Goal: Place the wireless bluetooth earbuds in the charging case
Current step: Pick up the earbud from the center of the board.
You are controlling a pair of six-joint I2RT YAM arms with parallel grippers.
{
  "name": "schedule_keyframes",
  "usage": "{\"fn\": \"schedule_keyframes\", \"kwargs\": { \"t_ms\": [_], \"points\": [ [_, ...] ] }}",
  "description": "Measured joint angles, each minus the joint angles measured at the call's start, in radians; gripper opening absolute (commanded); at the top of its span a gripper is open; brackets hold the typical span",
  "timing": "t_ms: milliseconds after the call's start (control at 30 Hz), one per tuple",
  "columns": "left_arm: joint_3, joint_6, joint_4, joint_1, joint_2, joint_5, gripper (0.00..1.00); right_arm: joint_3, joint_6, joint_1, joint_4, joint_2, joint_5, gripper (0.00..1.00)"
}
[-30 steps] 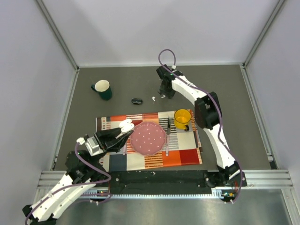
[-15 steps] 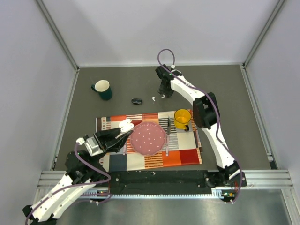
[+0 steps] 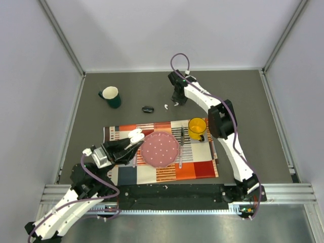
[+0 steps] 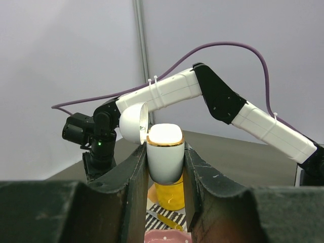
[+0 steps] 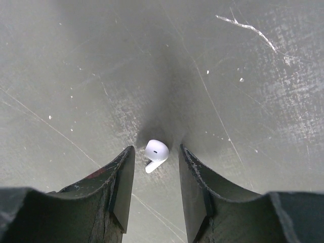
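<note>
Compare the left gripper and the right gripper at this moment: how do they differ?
The left gripper is shut on the charging case, held upright with its lid open; the right gripper's jaws stand apart, gripping nothing. The left gripper hangs over the placemat; the right gripper is down at the bare table, its jaws either side of an earbud lying there. Both have dark jaws.

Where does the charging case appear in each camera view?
Top external: the charging case, lid open, in the left gripper over the placemat's left part.
Left wrist: picture centre, clamped between the fingers, lid tipped back to the left.
Right wrist: not in it.
Shared landmark: the yellow mug, right of the case from above, behind and below it in the left wrist view.
</note>
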Motion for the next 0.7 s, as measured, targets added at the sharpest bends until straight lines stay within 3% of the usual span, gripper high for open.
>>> {"fn": "schedule_keyframes", "kwargs": {
  "t_ms": [333,700],
  "points": [
    [0.0,0.0,-0.005,0.0,0.0,-0.005,0.0,-0.002,0.051,-0.005,-0.003,0.0,0.0,0.36],
    [0.0,0.0,-0.007,0.0,0.0,-0.008,0.0,-0.003,0.064,-0.007,-0.01,0.001,0.006,0.2]
  ]
}}
